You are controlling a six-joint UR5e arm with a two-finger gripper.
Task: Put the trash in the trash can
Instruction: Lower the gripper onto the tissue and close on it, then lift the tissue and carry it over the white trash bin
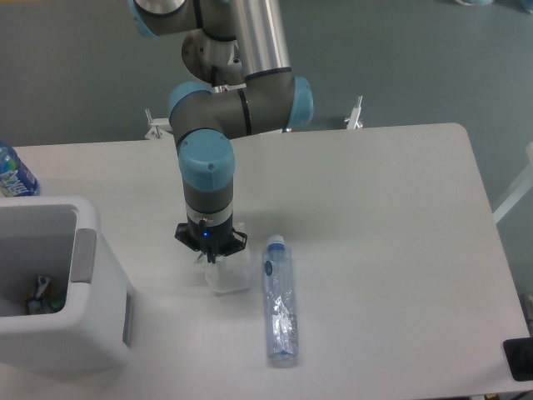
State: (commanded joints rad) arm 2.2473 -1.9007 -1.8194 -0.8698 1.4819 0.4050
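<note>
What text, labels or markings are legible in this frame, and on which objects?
No text can be read here.
Water bottle at the left edge: blue label with white print, too small to read.
Crushed clear bottle on the table: dark mark near its neck, blurred, unreadable.
Trash can, arm and hand: no visible lettering.

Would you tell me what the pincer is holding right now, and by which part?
The pincer appears shut on the upper end of the crumpled wrapper, which sits on the table.

Table (375, 208): wrapper (228, 275), bottle (279, 302), bin (58, 287).
</note>
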